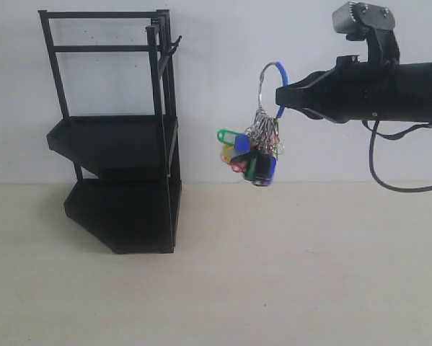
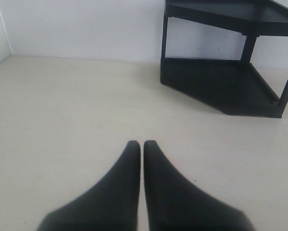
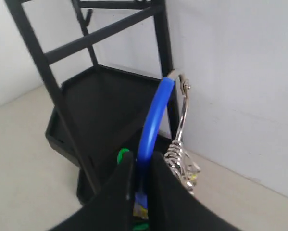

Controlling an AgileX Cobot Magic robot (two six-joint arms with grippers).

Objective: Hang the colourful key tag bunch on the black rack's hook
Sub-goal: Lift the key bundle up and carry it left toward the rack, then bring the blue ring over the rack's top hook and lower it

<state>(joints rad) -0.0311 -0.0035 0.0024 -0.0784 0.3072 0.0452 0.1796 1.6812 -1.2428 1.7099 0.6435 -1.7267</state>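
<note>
The colourful key tag bunch (image 1: 253, 155) hangs in the air by its large blue ring (image 1: 282, 78), well to the right of the black rack (image 1: 118, 137). My right gripper (image 1: 280, 96) is shut on that blue ring (image 3: 153, 120), with the metal rings and tags dangling below the fingers. The hook (image 1: 174, 46) sticks out from the rack's upper right post, at roughly the ring's height and some way to its left. In the left wrist view my left gripper (image 2: 142, 144) is shut on nothing, low over the table, with the rack's lower trays (image 2: 230, 82) ahead of it.
The rack stands on a pale tabletop (image 1: 288, 274) against a white wall (image 1: 223, 108). A black cable (image 1: 378, 169) loops down from the right arm. The left arm does not show in the exterior view.
</note>
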